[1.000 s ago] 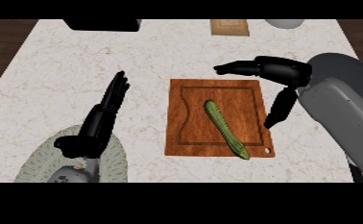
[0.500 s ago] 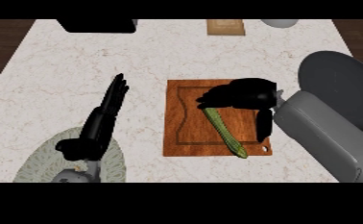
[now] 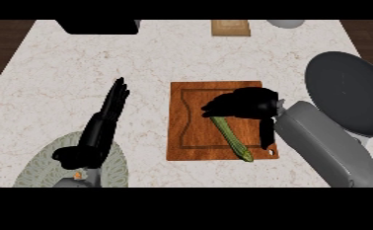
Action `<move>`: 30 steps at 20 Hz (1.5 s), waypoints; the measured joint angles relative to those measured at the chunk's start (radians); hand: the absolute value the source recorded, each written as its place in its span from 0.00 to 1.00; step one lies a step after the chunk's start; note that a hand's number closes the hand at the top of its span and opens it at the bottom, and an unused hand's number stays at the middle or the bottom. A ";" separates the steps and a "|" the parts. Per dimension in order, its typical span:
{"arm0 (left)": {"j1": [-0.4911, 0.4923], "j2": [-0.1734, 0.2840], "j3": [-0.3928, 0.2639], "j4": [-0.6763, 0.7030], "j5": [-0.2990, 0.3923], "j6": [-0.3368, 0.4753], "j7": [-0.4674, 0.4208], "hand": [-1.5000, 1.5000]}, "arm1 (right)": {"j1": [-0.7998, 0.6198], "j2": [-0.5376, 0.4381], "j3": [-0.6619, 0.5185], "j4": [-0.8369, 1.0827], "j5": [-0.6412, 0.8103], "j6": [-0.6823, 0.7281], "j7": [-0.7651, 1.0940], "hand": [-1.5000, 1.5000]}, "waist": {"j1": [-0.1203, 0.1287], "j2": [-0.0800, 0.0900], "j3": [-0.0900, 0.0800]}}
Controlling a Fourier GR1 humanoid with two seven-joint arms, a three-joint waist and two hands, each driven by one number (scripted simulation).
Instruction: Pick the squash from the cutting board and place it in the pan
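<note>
- The squash (image 3: 235,140), long and green, is lying slantwise on the board (image 3: 188,125), its lower tip reaching toward the board's bottom right corner.
- The right hand (image 3: 244,103) is covering the squash's upper end, fingers curling down over it; whether they are actually gripping it I cannot tell.
- The pan (image 3: 342,91), dark and round, is sitting at the right edge of the counter (image 3: 80,66), apart from the board.
- The left hand (image 3: 102,123) is resting open at lower left, fingers straight and pointing up the view, holding nothing.
- A pale patterned plate (image 3: 51,167) is lying under the left forearm.
</note>
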 measured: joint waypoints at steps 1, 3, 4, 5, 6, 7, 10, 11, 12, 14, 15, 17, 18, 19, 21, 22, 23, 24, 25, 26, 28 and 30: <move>-0.001 -0.002 0.005 0.011 -0.003 -0.005 -0.010 0.50 | 0.008 0.000 -0.015 -0.004 0.012 0.004 -0.002 0.00 | -0.001 0.000 0.000; -0.003 -0.003 0.010 -0.010 0.000 -0.013 0.015 0.50 | 0.001 0.036 -0.034 0.042 0.042 -0.007 -0.011 0.00 | 0.001 0.000 0.000; -0.015 -0.010 0.014 0.005 -0.004 -0.013 0.015 0.50 | 0.014 0.044 -0.045 0.036 0.050 -0.008 -0.007 0.00 | 0.000 0.000 0.000; -0.018 -0.011 0.019 0.008 -0.005 -0.016 0.016 0.50 | 0.016 0.056 -0.055 0.062 0.064 -0.019 -0.022 0.00 | 0.000 0.000 0.000; -0.013 -0.005 0.025 -0.005 -0.001 -0.024 0.025 0.50 | 0.013 0.071 -0.066 0.077 0.072 -0.016 -0.022 0.00 | 0.001 0.000 0.000; -0.016 -0.005 0.032 0.001 0.001 -0.033 0.021 0.50 | 0.019 0.082 -0.076 0.087 0.084 -0.020 -0.027 0.00 | 0.001 0.000 0.000; -0.001 -0.022 0.021 -0.015 -0.018 -0.029 0.025 0.50 | 0.020 0.124 -0.099 0.125 0.120 -0.028 -0.036 0.00 | 0.001 0.000 0.000; 0.009 -0.022 0.021 -0.033 -0.020 -0.029 0.032 0.50 | 0.024 0.131 -0.107 0.125 0.131 -0.026 -0.038 0.00 | 0.001 0.000 0.000; -0.005 -0.026 0.027 -0.018 -0.023 -0.030 0.029 0.50 | 0.012 0.149 -0.112 0.153 0.145 -0.030 -0.039 0.00 | 0.002 0.001 0.000; -0.013 -0.025 0.037 -0.017 -0.024 -0.038 0.036 0.50 | 0.012 0.173 -0.119 0.185 0.175 -0.037 -0.044 0.00 | 0.002 0.001 0.000; -0.020 -0.031 0.039 -0.003 -0.026 -0.039 0.033 0.50 | 0.011 0.189 -0.119 0.205 0.193 -0.047 -0.043 0.00 | 0.002 0.000 0.000; -0.015 -0.035 0.043 -0.003 -0.031 -0.043 0.027 0.50 | 0.002 0.214 -0.131 0.237 0.224 -0.053 -0.042 0.00 | 0.002 -0.001 -0.001; -0.018 -0.038 0.047 -0.006 -0.030 -0.044 0.031 0.50 | -0.003 0.218 -0.136 0.257 0.237 -0.057 -0.051 0.00 | 0.002 -0.002 -0.001; -0.017 -0.041 0.048 -0.006 -0.033 -0.043 0.031 0.50 | -0.003 0.232 -0.136 0.269 0.255 -0.069 -0.049 1.00 | 0.002 -0.004 -0.002; -0.014 -0.046 0.043 -0.010 -0.036 -0.042 0.033 0.50 | -0.016 0.239 -0.110 0.277 0.293 -0.079 -0.067 1.00 | 0.004 -0.007 -0.003; -0.019 -0.044 0.048 -0.002 -0.037 -0.046 0.031 0.50 | -0.016 0.238 -0.102 0.283 0.311 -0.099 -0.084 1.00 | 0.004 -0.009 -0.003; -0.013 -0.049 0.044 -0.011 -0.041 -0.043 0.034 0.50 | -0.017 0.239 -0.096 0.285 0.329 -0.116 -0.093 1.00 | 0.004 -0.011 -0.003; -0.019 -0.051 0.048 0.005 -0.042 -0.044 0.027 0.50 | -0.012 0.240 -0.093 0.283 0.346 -0.137 -0.104 1.00 | 0.003 -0.012 -0.004; -0.023 -0.051 0.050 0.006 -0.044 -0.046 0.030 0.50 | -0.022 0.246 -0.095 0.304 0.360 -0.153 -0.123 1.00 | 0.004 -0.013 -0.004; -0.023 -0.054 0.048 0.004 -0.046 -0.048 0.030 0.50 | -0.022 0.246 -0.098 0.306 0.373 -0.168 -0.138 1.00 | 0.004 -0.013 -0.004; -0.005 -0.055 0.040 -0.034 -0.051 -0.045 0.054 0.50 | -0.030 0.255 -0.109 0.324 0.392 -0.188 -0.161 1.00 | 0.005 -0.014 -0.004; -0.001 -0.051 0.045 -0.036 -0.051 -0.054 0.051 0.50 | -0.042 0.267 -0.123 0.365 0.405 -0.222 -0.197 1.00 | 0.008 -0.016 -0.004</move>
